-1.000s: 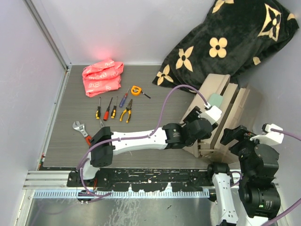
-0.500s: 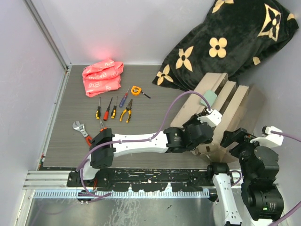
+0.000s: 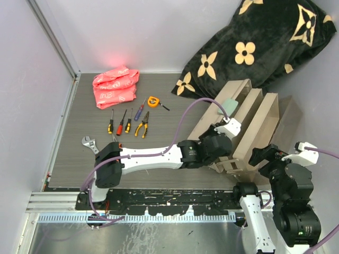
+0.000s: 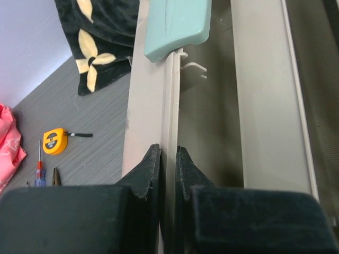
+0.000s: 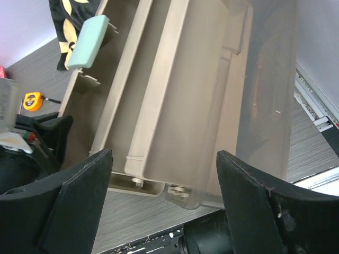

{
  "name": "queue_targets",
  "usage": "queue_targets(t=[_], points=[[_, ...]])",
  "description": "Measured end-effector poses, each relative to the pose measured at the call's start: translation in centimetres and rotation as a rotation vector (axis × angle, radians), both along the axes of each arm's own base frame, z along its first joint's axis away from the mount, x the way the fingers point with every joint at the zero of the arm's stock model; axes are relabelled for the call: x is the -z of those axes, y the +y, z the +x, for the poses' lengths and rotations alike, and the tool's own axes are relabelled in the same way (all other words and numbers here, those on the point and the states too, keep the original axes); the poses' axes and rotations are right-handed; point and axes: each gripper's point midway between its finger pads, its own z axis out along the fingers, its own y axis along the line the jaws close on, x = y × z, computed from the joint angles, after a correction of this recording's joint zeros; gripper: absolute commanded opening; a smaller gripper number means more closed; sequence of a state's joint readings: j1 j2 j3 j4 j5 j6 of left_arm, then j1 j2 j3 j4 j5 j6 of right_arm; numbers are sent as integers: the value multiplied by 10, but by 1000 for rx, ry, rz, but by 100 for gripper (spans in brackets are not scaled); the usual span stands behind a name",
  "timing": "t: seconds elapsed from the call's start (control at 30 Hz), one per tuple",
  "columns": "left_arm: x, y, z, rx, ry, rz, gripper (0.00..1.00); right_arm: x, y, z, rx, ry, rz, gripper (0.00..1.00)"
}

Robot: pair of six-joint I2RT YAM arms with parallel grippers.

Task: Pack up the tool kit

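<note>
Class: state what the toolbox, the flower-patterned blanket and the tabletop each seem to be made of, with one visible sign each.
Toolbox: probably plastic, brownish, translucent; shapes behind show dimly through its outer wall.
Blanket: soft plush fabric, matte; it slumps in folds.
Tabletop: grey wood-grain, perhaps laminate; fine parallel streaks.

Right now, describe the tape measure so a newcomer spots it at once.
On the grey table, find the pink bundle at the far left. Just right of it, beyond the pliers, lies the tape measure. It is the only squat orange case there, with a short black strap sticking out; its neighbours are all long and thin.
</note>
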State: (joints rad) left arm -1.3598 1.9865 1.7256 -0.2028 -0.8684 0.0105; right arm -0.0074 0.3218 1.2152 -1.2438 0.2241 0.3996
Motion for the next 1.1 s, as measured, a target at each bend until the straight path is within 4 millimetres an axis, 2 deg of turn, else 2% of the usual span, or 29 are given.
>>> queue_targets(t=[0.27,0.4,0.73,0.87,1.1], points=[[9,43,24,-79,66,-47,0,10,0,3,-2,29,1,84],[19,64,30,-124,120,-62,0,15,0,4,0,43,4,84],[84,130,39,-286,354,-93,0,18,6,6,-29,51,16,84],[92,139,37,-313,401,-122,0,24,8,9,-42,65,22,84],[92,159,37,-353,446,-185,0,29,15,17,-73,69,40,84]])
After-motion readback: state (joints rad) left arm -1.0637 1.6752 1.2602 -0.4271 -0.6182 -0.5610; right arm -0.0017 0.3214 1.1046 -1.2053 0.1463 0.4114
